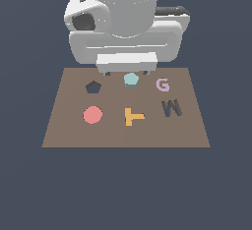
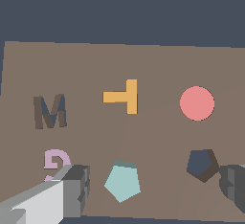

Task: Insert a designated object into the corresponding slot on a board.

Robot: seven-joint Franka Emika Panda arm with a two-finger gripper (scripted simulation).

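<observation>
In the wrist view, nearest the camera, the gripper (image 2: 153, 189) stands released, one finger (image 2: 76, 189) on one side of the teal pentagon block (image 2: 122, 182) and the other finger on its far side by the recess; the jaws are spread wide and grasp nothing. The block lies flat on the board (image 1: 64, 135), between the fingers and apart from both. It looks like a small, rigid, thick tile, probably light and smooth-sided, so a grip across two opposite flanks, pads square to a flat edge and not on a corner, seems the safest way to keep it from twisting out. Just beside it sits the pentagon slot (image 2: 202, 164), a dark recess with visible side walls and nothing in it. Its outline appears turned relative to the block, so some rotation is likely needed before it will drop in. Close by lies the pink G (image 2: 56, 163); farther off are the W-shaped recess (image 2: 50, 111), also unfilled, the orange T (image 2: 123, 96) and the red disc (image 2: 196, 103), each resting flat and well apart from one another.
</observation>
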